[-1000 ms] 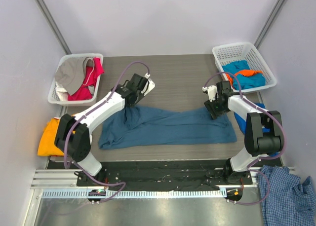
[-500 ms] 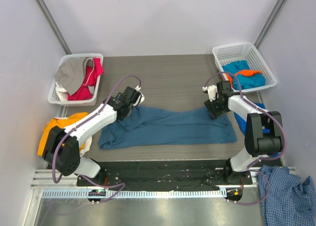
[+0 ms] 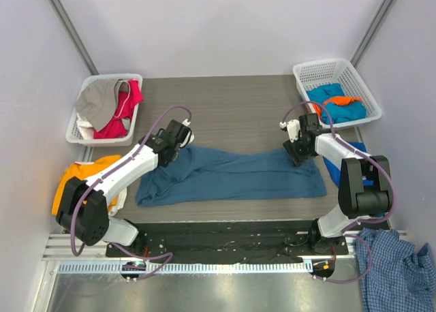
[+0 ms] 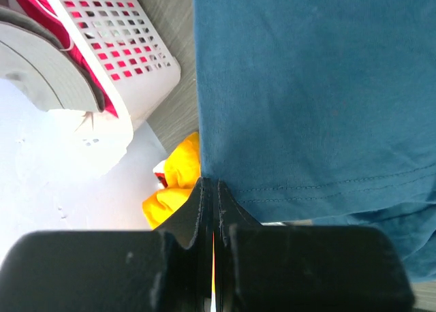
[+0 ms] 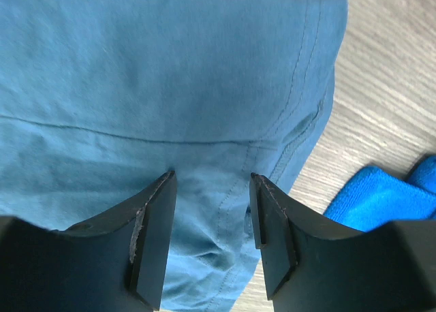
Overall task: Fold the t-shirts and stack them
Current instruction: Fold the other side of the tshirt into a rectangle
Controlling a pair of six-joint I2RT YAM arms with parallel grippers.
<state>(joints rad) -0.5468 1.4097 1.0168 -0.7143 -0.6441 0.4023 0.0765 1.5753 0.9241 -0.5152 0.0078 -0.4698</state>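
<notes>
A large dark teal-blue t-shirt (image 3: 231, 176) lies spread across the table, wrinkled at its upper left. My left gripper (image 3: 178, 140) sits at that upper left corner. In the left wrist view its jaws are shut on the hem corner of the t-shirt (image 4: 306, 87), and the cloth stretches flat away from the left gripper (image 4: 210, 184). My right gripper (image 3: 300, 152) hovers over the shirt's upper right part. It is open, and the right gripper (image 5: 211, 210) straddles a seamed fold of the t-shirt (image 5: 170, 87) without pinching it.
A white basket (image 3: 83, 130) at the back left holds grey and red garments, and another basket (image 3: 360, 80) at the back right holds turquoise and orange ones. An orange tee (image 3: 70, 189) hangs off the left edge. A bright blue cloth (image 3: 358, 150) lies right of the shirt. A checked shirt (image 3: 398, 271) lies near right.
My left arm has swung toward the near left, carrying the shirt's corner along. The right arm has stayed almost still, its jaws a touch narrower.
</notes>
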